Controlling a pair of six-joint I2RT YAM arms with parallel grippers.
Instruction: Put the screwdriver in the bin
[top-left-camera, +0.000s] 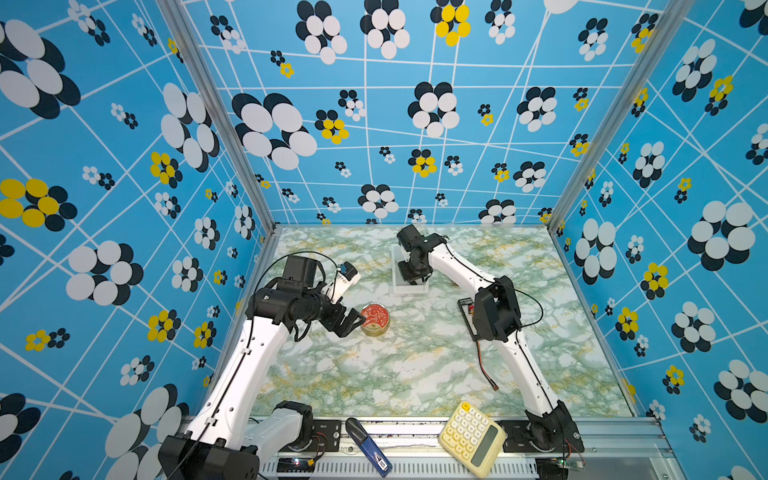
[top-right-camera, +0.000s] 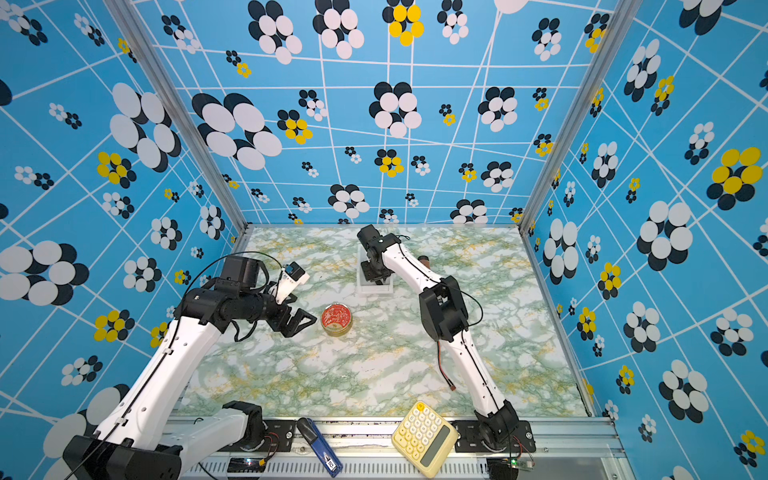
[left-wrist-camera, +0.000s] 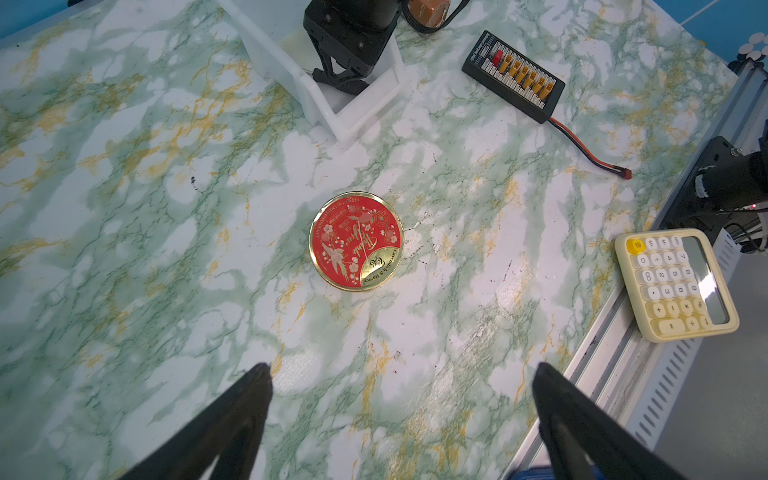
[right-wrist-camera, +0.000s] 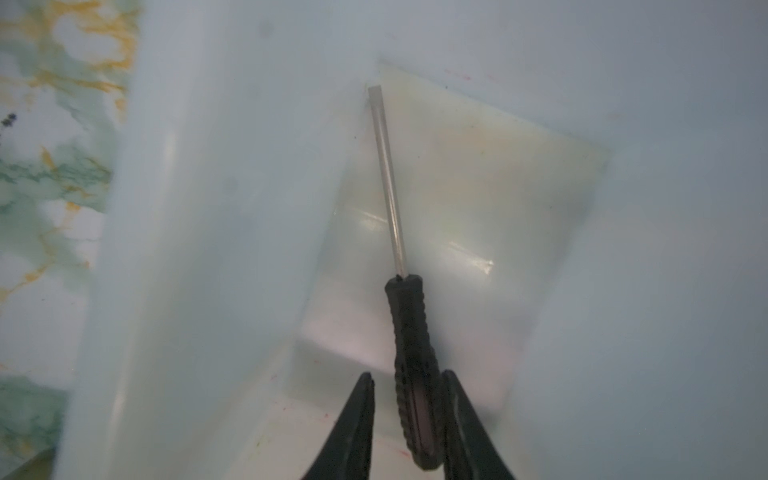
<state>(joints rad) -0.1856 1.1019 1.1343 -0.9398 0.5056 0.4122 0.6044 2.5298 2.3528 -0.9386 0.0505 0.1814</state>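
In the right wrist view the slim black-handled screwdriver with thin grey shaft (right-wrist-camera: 409, 365) lies inside the white translucent plastic bin (right-wrist-camera: 216, 249), shaft pointing to twelve o'clock; the right gripper (right-wrist-camera: 409, 399) flanks the handle, jaws slightly parted, one side clear

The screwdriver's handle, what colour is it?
Black, ribbed; the screwdriver shows best in the right wrist view.
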